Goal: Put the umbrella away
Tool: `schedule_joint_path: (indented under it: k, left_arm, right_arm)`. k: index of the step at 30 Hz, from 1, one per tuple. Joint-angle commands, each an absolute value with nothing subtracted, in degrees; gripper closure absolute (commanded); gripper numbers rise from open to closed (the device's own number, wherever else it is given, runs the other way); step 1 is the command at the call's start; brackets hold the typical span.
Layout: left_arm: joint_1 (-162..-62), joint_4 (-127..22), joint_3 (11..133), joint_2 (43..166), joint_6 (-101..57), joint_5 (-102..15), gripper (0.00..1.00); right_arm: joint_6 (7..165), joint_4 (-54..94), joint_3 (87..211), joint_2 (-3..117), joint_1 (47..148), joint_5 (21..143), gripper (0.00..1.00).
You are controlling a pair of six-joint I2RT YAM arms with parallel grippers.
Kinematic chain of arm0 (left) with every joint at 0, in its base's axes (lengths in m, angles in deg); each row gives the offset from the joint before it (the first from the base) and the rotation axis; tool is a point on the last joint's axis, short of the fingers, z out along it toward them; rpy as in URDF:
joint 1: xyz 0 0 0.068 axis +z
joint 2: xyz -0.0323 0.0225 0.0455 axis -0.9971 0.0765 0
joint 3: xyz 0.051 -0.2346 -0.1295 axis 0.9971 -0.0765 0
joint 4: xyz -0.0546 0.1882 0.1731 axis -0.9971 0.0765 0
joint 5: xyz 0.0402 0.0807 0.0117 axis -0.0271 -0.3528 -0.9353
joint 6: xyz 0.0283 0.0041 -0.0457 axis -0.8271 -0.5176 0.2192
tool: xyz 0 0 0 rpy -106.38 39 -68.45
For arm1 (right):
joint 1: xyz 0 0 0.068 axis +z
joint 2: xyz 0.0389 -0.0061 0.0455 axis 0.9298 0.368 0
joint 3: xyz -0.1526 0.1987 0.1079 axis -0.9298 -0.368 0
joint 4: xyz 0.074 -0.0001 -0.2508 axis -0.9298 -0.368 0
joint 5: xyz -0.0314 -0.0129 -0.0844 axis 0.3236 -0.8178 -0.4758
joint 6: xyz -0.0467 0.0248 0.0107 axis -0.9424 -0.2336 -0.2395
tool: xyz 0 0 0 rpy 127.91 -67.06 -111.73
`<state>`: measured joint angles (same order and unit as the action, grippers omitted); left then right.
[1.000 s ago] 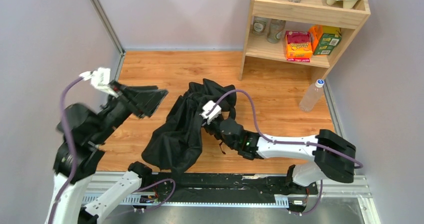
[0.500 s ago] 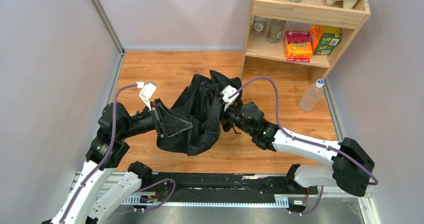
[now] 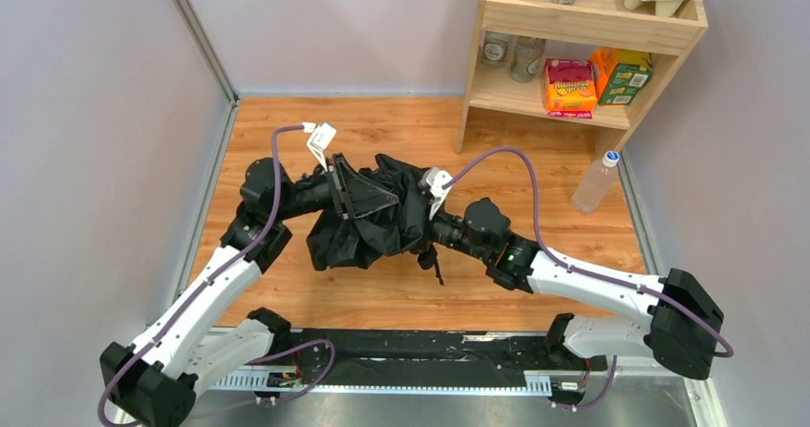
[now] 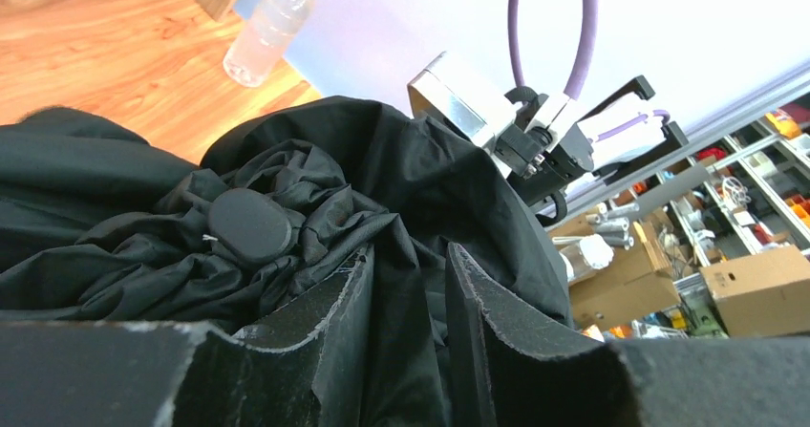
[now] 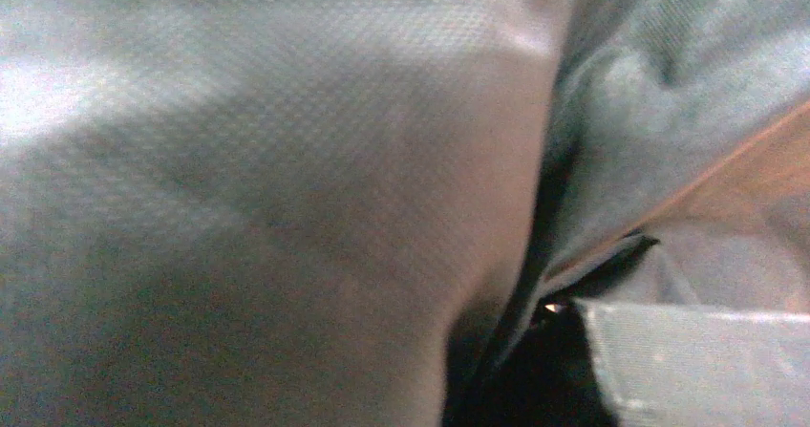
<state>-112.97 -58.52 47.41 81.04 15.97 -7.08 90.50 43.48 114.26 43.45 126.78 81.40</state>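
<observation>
The umbrella is a bunched heap of black fabric held up above the wooden floor in the middle of the top view, and its strap trails toward the near side. My left gripper lies on top of the heap. In the left wrist view its fingers stand a narrow gap apart with a fold of the fabric pinched between them. A flat round black cap shows among the folds. My right gripper is buried in the right side of the heap. Its fingers are hidden, and fabric fills the right wrist view.
A wooden shelf with boxes and jars stands at the back right. A clear plastic bottle stands on the floor beside it and also shows in the left wrist view. Grey walls close in left and right.
My left arm swung in from the left and came onto the umbrella. My right gripper moved up a little with the fabric, which is now bunched tighter between both grippers.
</observation>
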Motion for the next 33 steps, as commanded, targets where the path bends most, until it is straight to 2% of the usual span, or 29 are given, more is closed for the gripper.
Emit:
schedule_joint_path:
  k: [1, 4, 5, 7, 9, 12, 16, 19, 23, 26, 33]
  left_arm:
    - [-113.03, -62.10, 47.25, 82.04, 14.01, -6.02, 0.58]
    - [-113.12, -50.63, 49.71, 73.45, 9.70, -8.21, 0.48]
    - [-113.12, -46.05, 51.72, 71.67, 6.12, -10.14, 0.40]
    - [-113.12, -35.41, 54.36, 66.31, 2.77, -14.00, 0.32]
    - [-113.12, -27.75, 55.95, 61.13, 2.22, -19.87, 0.28]
    - [-113.12, -22.20, 55.43, 55.42, 4.41, -27.72, 0.28]
    - [-113.12, -24.10, 53.50, 54.60, 6.43, -32.74, 0.27]
    - [-113.12, -33.24, 51.03, 58.19, 6.97, -24.78, 0.27]
    - [-113.03, -35.28, 51.91, 62.85, 6.70, -22.73, 0.27]
    - [-113.03, -44.41, 48.85, 64.62, 10.20, -17.03, 0.27]
    - [-113.12, -51.87, 45.24, 63.49, 12.32, -15.87, 0.27]
  right_arm:
    - [89.94, 52.97, 117.46, 40.66, 128.00, 91.43, 1.00]
    - [90.10, 51.99, 115.18, 39.00, 125.55, 93.87, 1.00]
    - [90.37, 51.90, 114.48, 38.21, 124.49, 95.71, 1.00]
    - [89.32, 50.85, 112.98, 36.28, 123.35, 98.36, 1.00]
    - [87.22, 50.32, 111.84, 34.25, 123.17, 99.68, 1.00]
    - [85.10, 48.65, 112.01, 32.66, 123.16, 102.31, 1.00]
    - [84.13, 46.63, 113.41, 33.19, 123.16, 103.37, 1.00]
    - [84.92, 46.54, 114.82, 34.85, 123.08, 104.07, 1.00]
    - [85.80, 47.68, 116.13, 37.14, 122.99, 105.48, 1.00]
    - [86.41, 47.68, 117.37, 38.90, 123.08, 106.01, 1.00]
    - [86.68, 46.89, 118.42, 40.92, 122.81, 104.34, 1.00]
